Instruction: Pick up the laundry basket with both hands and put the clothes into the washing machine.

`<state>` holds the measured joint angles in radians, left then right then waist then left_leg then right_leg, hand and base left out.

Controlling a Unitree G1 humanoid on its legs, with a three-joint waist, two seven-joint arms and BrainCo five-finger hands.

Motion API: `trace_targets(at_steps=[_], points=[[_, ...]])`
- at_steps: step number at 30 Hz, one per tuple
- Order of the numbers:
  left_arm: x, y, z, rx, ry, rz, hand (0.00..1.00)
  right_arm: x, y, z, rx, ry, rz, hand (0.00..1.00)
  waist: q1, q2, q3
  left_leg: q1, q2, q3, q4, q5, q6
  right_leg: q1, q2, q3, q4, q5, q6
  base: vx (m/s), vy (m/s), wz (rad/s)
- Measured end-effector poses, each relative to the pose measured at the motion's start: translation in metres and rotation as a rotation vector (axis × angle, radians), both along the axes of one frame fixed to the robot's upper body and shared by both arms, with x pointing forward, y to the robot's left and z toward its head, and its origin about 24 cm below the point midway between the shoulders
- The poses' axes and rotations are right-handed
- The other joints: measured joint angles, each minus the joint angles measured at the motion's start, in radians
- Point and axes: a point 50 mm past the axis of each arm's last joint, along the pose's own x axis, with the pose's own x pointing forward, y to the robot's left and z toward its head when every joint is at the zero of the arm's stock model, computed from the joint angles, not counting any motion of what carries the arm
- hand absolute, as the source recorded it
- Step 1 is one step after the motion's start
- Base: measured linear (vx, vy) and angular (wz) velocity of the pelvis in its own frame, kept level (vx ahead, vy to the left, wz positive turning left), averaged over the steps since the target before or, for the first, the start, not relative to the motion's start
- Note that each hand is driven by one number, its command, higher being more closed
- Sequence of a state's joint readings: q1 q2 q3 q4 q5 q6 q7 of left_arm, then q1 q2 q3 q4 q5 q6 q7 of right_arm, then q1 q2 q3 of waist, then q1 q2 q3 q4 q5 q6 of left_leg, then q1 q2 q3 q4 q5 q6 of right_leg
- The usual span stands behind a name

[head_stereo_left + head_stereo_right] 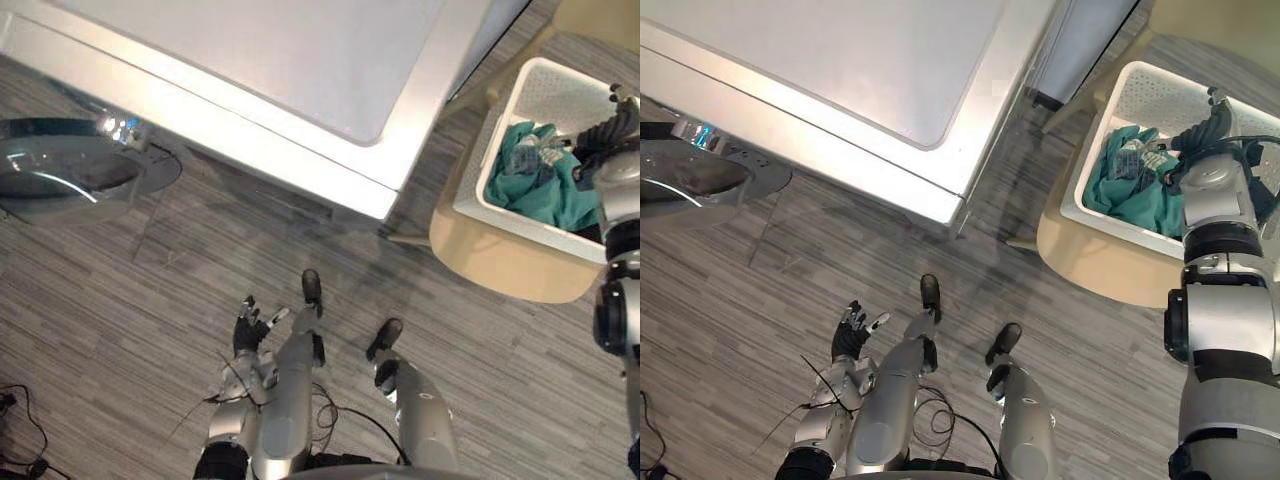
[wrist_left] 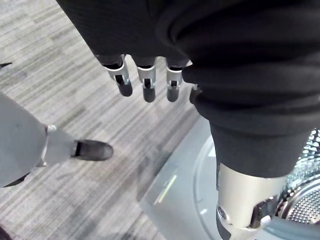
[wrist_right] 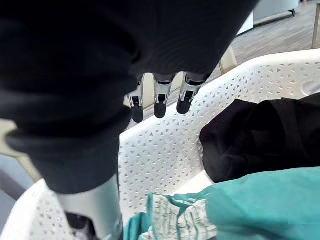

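Right hand (image 3: 160, 100) is seen closest: fingers straight and loosely spread, nothing held, hanging over the basket (image 3: 165, 160) just inside one wall. Clothes are all in the basket: teal garment (image 3: 260, 200) directly under the hand, black garment (image 3: 255, 140) beside it against the wall, pale printed cloth (image 3: 180, 220) on the teal one. Nothing loaded yet.

Left hand (image 2: 147, 82) is well apart from the basket, low over the floor (image 1: 150, 300), fingers straight and empty.

Likely failure modes:
- A one-sided lift. With only the right hand at the basket, a tilt off the stool (image 1: 490, 255) and spilled clothes are to be expected.
- Fingertips could be caught in the wall perforations or snagged in loose cloth instead of closing on the rim.
- Soft load could shift if the basket is carried unevenly.

Materials: the basket is rigid white plastic, rectangular, walls pierced with small triangular holes. The stool under the basket is beige, smooth, round-topped. The washer (image 1: 250, 60) is across from the basket, with a white glossy top and rounded edges. Its round glass door (image 1: 70, 175), on the side far from the basket, is swung open. The floor is grey wood-grain planking.
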<state>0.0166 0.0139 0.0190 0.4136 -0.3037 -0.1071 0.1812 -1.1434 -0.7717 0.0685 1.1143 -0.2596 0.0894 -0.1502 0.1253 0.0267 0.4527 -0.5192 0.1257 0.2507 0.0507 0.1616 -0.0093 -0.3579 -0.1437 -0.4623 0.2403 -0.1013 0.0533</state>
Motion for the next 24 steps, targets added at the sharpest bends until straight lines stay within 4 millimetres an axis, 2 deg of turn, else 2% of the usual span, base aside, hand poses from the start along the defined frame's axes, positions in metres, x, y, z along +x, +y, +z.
trace_targets(at_steps=[6, 13, 17, 21, 22, 24], points=[[0.004, 0.001, 0.007, -0.050, -0.043, 0.044, 0.00, 0.005, 0.009, -0.006, -0.055, 0.049, 0.032, 0.00, 0.004, 0.001, 0.015, -0.044, 0.011, 0.024, 0.002, 0.000, 0.000, -0.054, 0.003, 0.006, 0.002, 0.002, -0.002, 0.00, -0.018, -0.12], [0.016, -0.005, 0.032, -0.090, -0.169, 0.045, 0.00, 0.008, 0.015, -0.012, -0.120, 0.108, 0.055, 0.00, 0.017, 0.001, 0.017, -0.082, 0.013, 0.023, 0.002, 0.000, -0.001, -0.087, 0.005, -0.004, -0.001, 0.003, -0.003, 0.01, -0.004, 0.00], [0.022, -0.010, 0.047, -0.093, -0.233, 0.020, 0.00, 0.008, 0.014, -0.020, -0.146, 0.151, 0.057, 0.00, 0.025, 0.001, 0.017, -0.115, 0.013, 0.023, -0.011, 0.016, -0.021, -0.097, 0.013, -0.040, -0.018, 0.004, -0.003, 0.04, -0.012, 0.18], [0.024, -0.019, 0.055, -0.120, -0.270, -0.007, 0.00, 0.008, 0.015, -0.025, -0.171, 0.177, 0.060, 0.00, 0.035, 0.001, 0.017, -0.125, 0.015, 0.021, -0.014, 0.016, -0.021, -0.100, 0.016, -0.056, -0.018, 0.004, -0.003, 0.04, -0.015, 0.11], [0.025, -0.020, 0.059, -0.127, -0.289, -0.008, 0.00, 0.008, 0.015, -0.028, -0.184, 0.197, 0.061, 1.00, 0.035, 0.001, 0.017, -0.131, 0.016, 0.021, -0.014, 0.016, -0.021, -0.103, 0.018, -0.061, -0.018, 0.004, -0.003, 0.05, -0.020, 0.07], [0.026, -0.022, 0.065, -0.132, -0.312, -0.016, 0.00, 0.008, 0.014, -0.031, -0.204, 0.215, 0.062, 1.00, 0.043, 0.001, 0.017, -0.137, 0.019, 0.024, -0.015, 0.016, -0.021, -0.110, 0.021, -0.062, -0.018, 0.004, -0.003, 0.04, -0.020, 0.00]])
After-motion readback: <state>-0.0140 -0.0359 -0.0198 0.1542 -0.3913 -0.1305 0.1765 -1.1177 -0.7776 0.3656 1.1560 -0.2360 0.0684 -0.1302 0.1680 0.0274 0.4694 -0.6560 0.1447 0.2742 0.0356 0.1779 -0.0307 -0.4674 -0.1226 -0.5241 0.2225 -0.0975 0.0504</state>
